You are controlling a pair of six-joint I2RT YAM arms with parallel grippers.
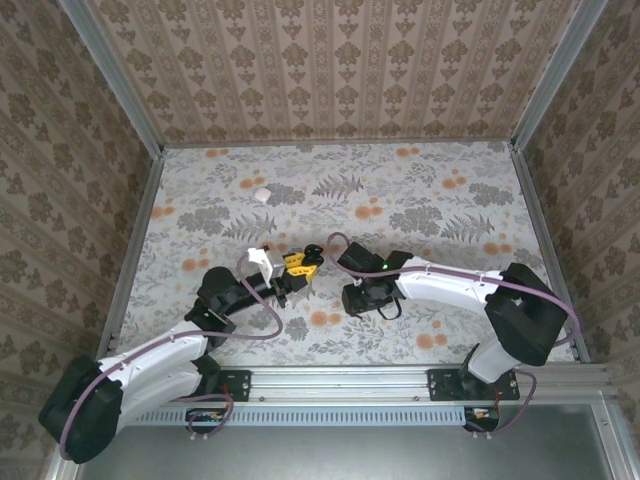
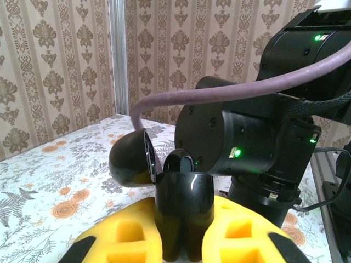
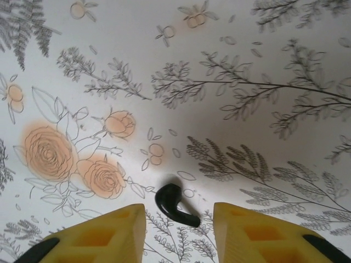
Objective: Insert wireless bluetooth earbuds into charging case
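Lining up the pick: we've got the R gripper [image 3: 179,215] over the floral cloth [image 3: 247,66], yellow fingers part-open, nothing held. The stem-like earbud [image 3: 174,201] lies flat right btwn them, touching neither.

To do this well, we'd say drop straight down, keep the bud centred, and pinch across the narrow stem, not the bulb end, or it'll likely squirt out. Slow squeeze, since it looks tiny & slick.

Over on the other side, the L gripper [image 2: 184,233] is clamped tight on the charging case [image 2: 184,200], w/ the R arm [image 2: 247,142] just behind it. The case reads glossy black and rounded, its lid [image 2: 131,159] flipped open to the left. A dark rounded bit [image 2: 184,163] pokes above the rim. Maybe it's the other bud, but we can't tell.
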